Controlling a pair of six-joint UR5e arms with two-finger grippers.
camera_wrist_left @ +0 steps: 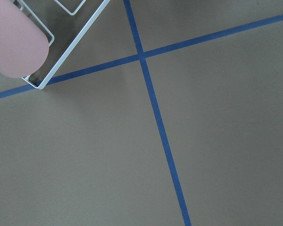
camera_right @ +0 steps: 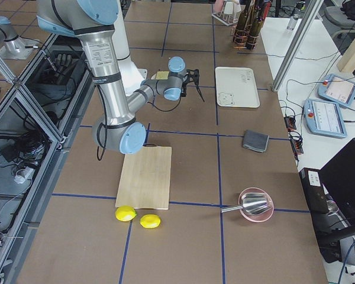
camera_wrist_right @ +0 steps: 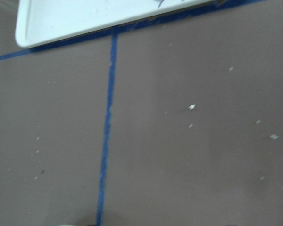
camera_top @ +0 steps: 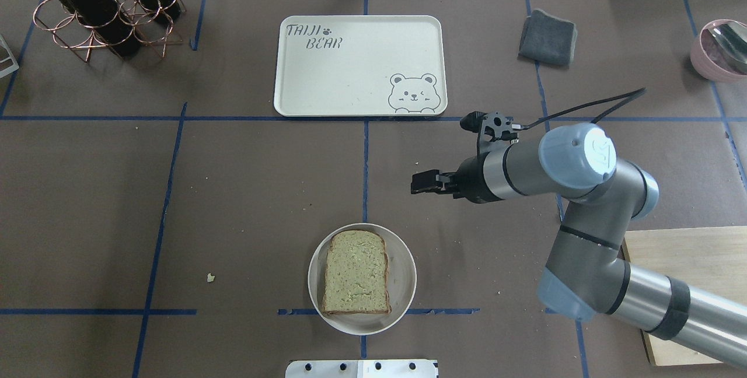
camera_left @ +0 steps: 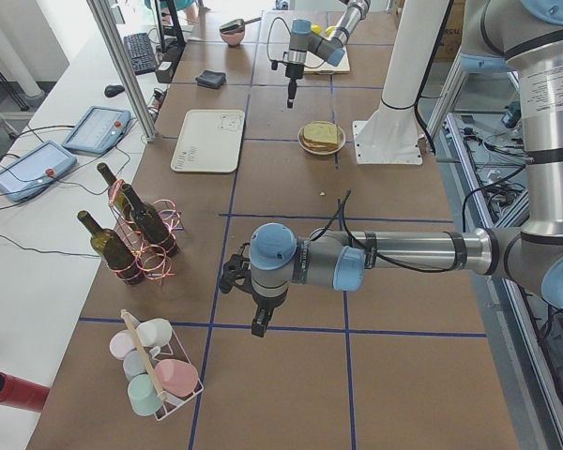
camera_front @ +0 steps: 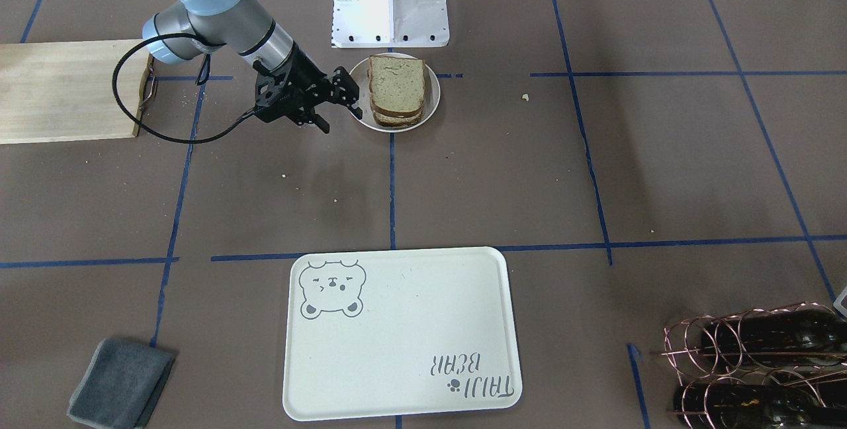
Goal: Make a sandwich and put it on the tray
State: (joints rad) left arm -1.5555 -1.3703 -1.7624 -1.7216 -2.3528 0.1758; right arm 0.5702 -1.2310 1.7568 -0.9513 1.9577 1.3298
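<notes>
The apparently open, empty right gripper [camera_front: 340, 120] hung beside the small round white plate [camera_front: 433, 102] holding the stacked tan, dark-crusted sandwich [camera_front: 396, 88], which likely next needed grasping and carrying to the cream rectangular tray [camera_front: 397, 323].

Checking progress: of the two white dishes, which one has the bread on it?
The small round plate, under the bread stack; the rectangular bear tray is bare.
</notes>
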